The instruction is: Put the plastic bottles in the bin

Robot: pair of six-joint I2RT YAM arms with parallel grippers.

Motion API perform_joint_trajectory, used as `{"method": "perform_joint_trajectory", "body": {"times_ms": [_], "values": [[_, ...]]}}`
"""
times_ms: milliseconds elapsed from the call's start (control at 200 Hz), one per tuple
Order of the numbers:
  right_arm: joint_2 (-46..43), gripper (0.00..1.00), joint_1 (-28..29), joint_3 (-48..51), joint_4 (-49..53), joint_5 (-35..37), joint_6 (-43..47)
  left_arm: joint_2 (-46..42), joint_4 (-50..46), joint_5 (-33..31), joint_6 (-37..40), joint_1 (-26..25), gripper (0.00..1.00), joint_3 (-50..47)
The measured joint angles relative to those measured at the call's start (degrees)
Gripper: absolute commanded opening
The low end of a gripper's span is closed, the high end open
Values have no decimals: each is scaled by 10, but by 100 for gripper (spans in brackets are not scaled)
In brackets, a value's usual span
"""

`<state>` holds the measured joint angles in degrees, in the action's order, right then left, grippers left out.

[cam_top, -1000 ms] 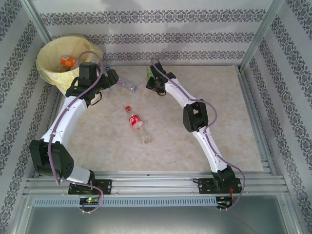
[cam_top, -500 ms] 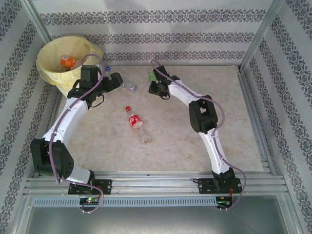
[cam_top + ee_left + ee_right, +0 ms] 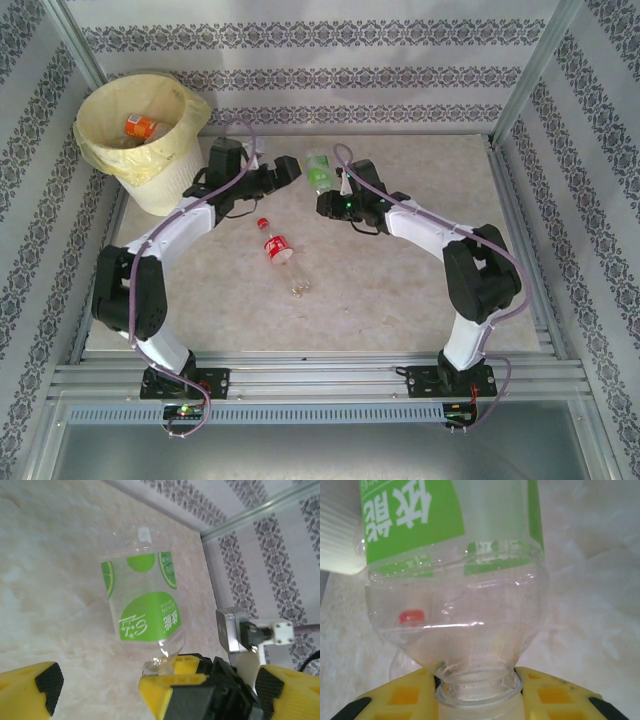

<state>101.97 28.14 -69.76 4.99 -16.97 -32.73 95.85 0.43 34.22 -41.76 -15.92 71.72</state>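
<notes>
A clear plastic bottle with a green label (image 3: pixel 318 172) is held off the table by its neck, with my right gripper (image 3: pixel 333 203) shut on it. In the right wrist view the neck sits between the yellow fingers (image 3: pixel 395 697) and the bottle (image 3: pixel 455 580) rises above them. My left gripper (image 3: pixel 287 168) is open just left of this bottle; its wrist view shows the bottle (image 3: pixel 145 605) ahead of the spread fingers (image 3: pixel 35 687). A red-labelled bottle (image 3: pixel 279 250) lies on the table. The bin (image 3: pixel 160 190) stands at the far left with an orange-labelled bottle (image 3: pixel 140 126) inside.
A red cap (image 3: pixel 262 222) is on the neck of the red-labelled bottle. Patterned walls and metal posts (image 3: pixel 520 90) enclose the table. The bin's ribbed side (image 3: pixel 337 540) is close on the left in the right wrist view.
My left gripper has swung right, away from the bin, toward the green-labelled bottle. My right gripper has carried that bottle slightly nearer and its elbow has moved right.
</notes>
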Motion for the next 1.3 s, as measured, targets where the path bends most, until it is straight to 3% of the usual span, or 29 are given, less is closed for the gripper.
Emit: {"method": "perform_joint_trajectory", "body": {"times_ms": [235,535,590,719,809,979,1074,1099,1299], "values": [[-75,29,0,72,-36,-42,0,58,30,-14,-35,-28,100,17],[-93,30,1,92,-78,-98,0,118,162,28,-94,-39,100,29],[-94,30,2,94,-85,-106,0,123,174,34,-98,-43,94,34],[-94,31,1,102,-98,-116,0,133,194,44,-114,-46,69,43],[-94,42,1,106,-104,-119,-1,135,202,47,-121,-46,64,43],[-103,79,-3,119,-121,-132,-4,135,210,48,-128,-47,61,43],[-124,88,-9,134,-126,-139,0,135,206,45,-127,-47,60,44],[-132,97,-11,139,-127,-140,1,135,205,44,-127,-47,60,45],[-195,98,-26,166,-127,-135,16,135,179,30,-120,-46,58,59]]}}
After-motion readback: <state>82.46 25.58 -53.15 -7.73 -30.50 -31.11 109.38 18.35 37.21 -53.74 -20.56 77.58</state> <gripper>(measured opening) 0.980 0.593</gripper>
